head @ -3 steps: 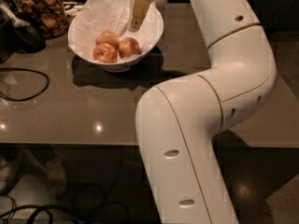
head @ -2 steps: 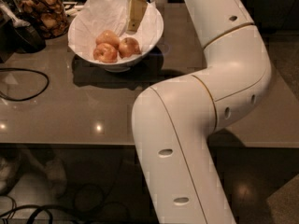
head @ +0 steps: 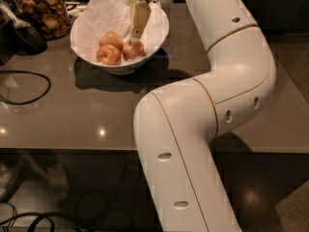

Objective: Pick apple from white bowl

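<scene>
Camera view, looking down on a grey tabletop [head: 145, 95]. Shows the white bowl [head: 160, 35] toward 11 o'clock of the scene, lined with crumpled white paper [head: 104, 6]. Holds three fruits close together on the paper: the apple [head: 135, 50] at the bowl's 3 o'clock side, two other apples [head: 109, 55] touching one another at its 9 o'clock side. Finds the claw [head: 137, 32] inside the bowl, reaching down from 12 o'clock, tip right at the top of the apple; cannot tell whether touching. Finds the claw mostly open; cannot tell any grip on the apple. Follows the white arm [head: 227, 81] from the claw out toward 3 o'clock, then bending down to 6 o'clock. Notes a glass jar [head: 46, 13] of brown snacks near the bowl at its 10 o'clock. Notes also a black cable [head: 34, 93] looped on the tabletop at the bowl's 8 o'clock.
</scene>
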Robot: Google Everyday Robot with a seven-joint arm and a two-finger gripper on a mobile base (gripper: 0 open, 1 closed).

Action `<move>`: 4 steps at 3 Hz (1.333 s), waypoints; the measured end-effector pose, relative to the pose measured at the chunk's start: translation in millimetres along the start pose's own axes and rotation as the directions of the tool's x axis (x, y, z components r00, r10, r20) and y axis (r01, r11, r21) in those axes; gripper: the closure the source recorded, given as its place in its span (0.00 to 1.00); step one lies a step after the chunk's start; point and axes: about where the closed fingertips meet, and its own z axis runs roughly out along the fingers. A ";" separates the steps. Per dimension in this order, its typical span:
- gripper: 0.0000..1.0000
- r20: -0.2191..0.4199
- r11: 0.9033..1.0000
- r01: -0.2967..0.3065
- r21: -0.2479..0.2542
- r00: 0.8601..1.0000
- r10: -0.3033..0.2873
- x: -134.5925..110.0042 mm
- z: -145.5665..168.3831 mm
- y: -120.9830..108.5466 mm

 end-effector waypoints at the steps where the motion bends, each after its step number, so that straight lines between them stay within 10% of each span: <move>1: 0.23 0.025 0.999 -0.023 -0.030 0.999 0.024 5.9 8.9 4.8; 4: 0.23 0.037 0.996 -0.040 -0.082 0.998 0.043 8.0 29.4 10.7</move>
